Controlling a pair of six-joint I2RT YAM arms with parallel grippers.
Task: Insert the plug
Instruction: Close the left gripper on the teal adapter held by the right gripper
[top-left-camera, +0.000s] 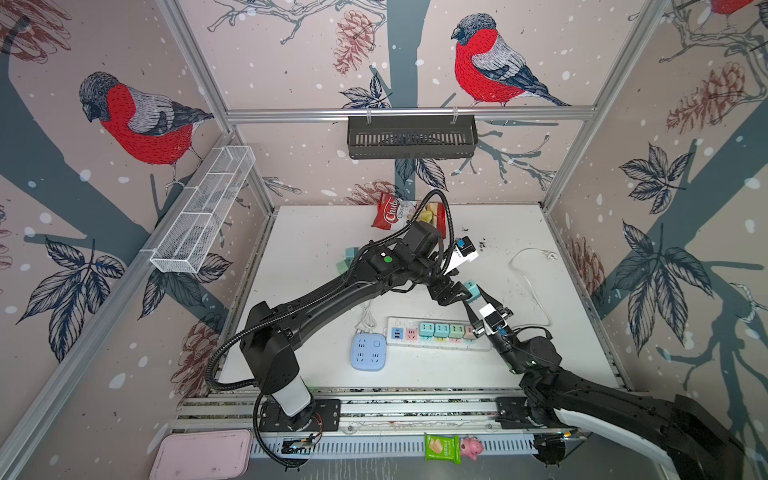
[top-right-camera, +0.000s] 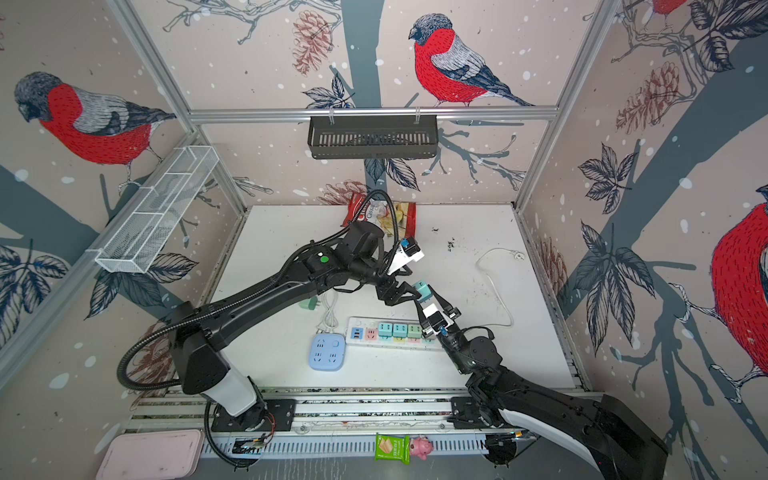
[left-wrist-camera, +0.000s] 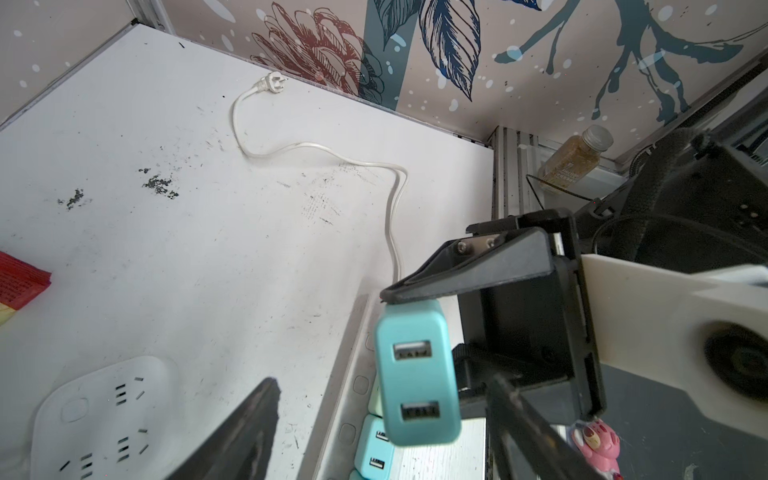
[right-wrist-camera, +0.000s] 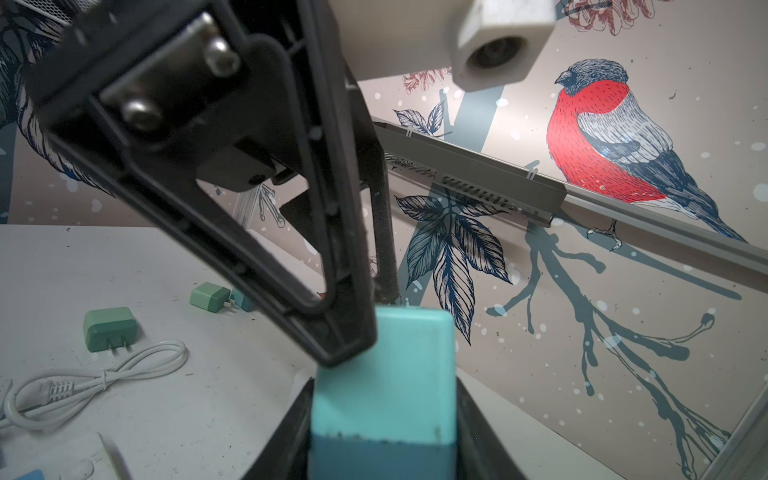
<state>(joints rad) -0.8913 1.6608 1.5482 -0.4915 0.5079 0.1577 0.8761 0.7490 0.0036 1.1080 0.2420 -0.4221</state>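
A teal plug (top-left-camera: 471, 288) (top-right-camera: 421, 289) with two USB ports hangs in the air above the right end of the white power strip (top-left-camera: 440, 344) (top-right-camera: 365, 341). My right gripper (top-left-camera: 478, 297) (right-wrist-camera: 382, 415) is shut on it, a finger pressed against each side. My left gripper (top-left-camera: 454, 293) (left-wrist-camera: 382, 380) stands open around the same plug (left-wrist-camera: 415, 374). There is a gap between the plug and each of the left gripper's fingers (left-wrist-camera: 241, 428). Several teal and green adapters sit in the strip's sockets.
A blue square socket block (top-left-camera: 369, 352) lies left of the strip. Loose green plugs (right-wrist-camera: 110, 328) and a coiled white cord (right-wrist-camera: 104, 374) lie behind it. A white cable (top-left-camera: 532, 282) runs along the right side. A chips bag (top-left-camera: 395, 214) sits at the back wall.
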